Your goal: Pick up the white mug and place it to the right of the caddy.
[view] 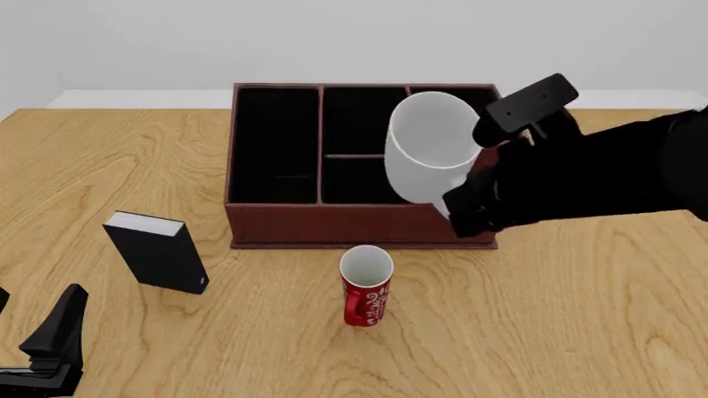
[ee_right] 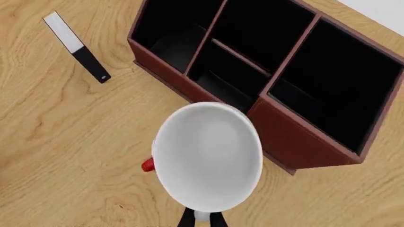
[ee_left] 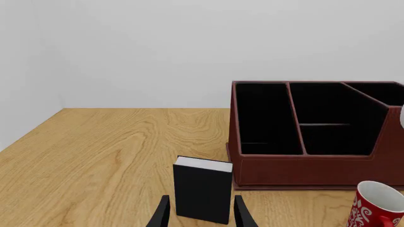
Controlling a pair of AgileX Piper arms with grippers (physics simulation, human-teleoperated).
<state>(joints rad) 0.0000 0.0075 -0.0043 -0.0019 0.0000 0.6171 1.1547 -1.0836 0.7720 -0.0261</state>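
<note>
Nearest us, our right gripper (ee_right: 200,218) clamps the glossy white ceramic mug (view: 429,146), lifted over the dark red-brown leather-look caddy (view: 332,225). We judge transport underway; next, carry it right and lower beside the caddy.

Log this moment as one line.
right gripper: holds white mug aloft over caddy | left gripper: open, idle by black box | placement: pending

The white mug (view: 429,145) and right arm (view: 586,178) cover the caddy's (view: 277,217) right compartment in the front view. In the right wrist view the mug hides all of the red mug (ee_right: 147,165) but a sliver. The left wrist view crops the caddy's right end and the red mug's base.
</note>
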